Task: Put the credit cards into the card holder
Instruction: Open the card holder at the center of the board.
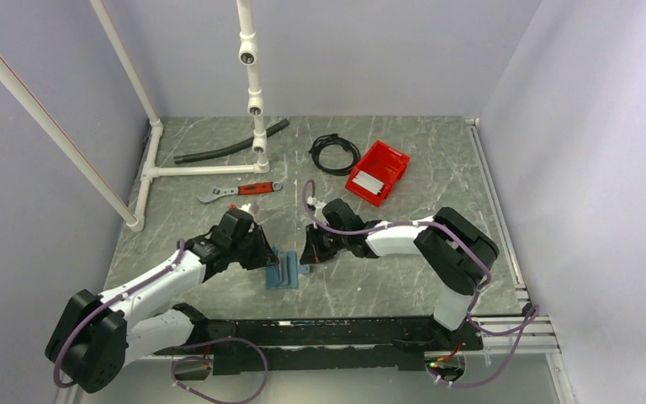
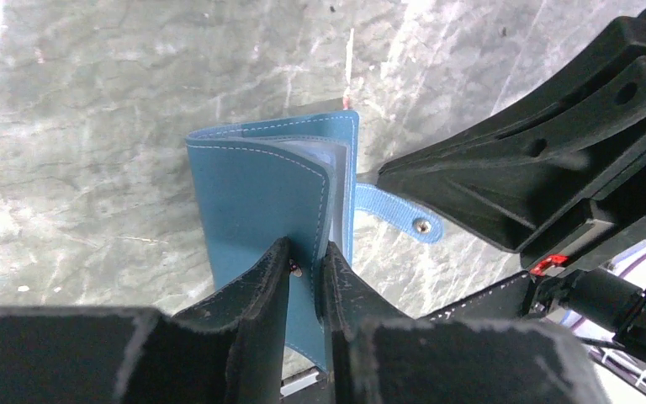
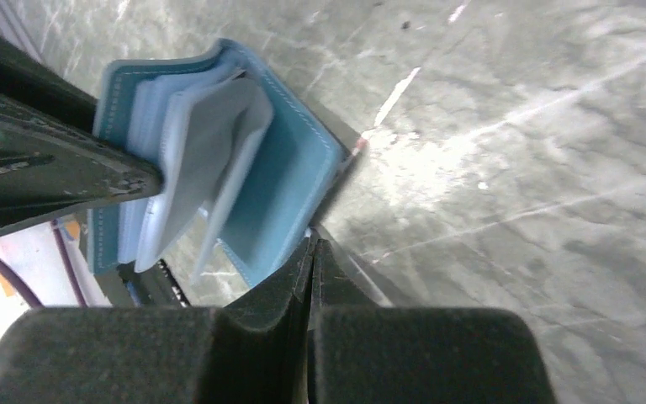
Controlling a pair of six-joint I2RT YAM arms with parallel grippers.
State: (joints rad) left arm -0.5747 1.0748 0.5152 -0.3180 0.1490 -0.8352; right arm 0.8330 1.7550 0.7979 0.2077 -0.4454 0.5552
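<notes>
The blue card holder (image 1: 284, 269) stands spread open on the table between my two grippers. Pale inner pockets (image 3: 210, 151) fan out between its covers. My left gripper (image 2: 307, 261) is closed down on the near cover (image 2: 256, 198), its jaws pressing the leather from both sides. My right gripper (image 3: 311, 240) is shut at the far cover's edge, where the blue snap strap (image 2: 399, 217) comes off. A white credit card (image 1: 370, 183) lies in the red bin at the back. No card is in either gripper.
The red bin (image 1: 389, 157) sits back right, with a coiled black cable (image 1: 334, 154) to its left. A red-handled wrench (image 1: 240, 191), a black hose (image 1: 231, 141) and a white pipe frame (image 1: 193, 171) lie back left.
</notes>
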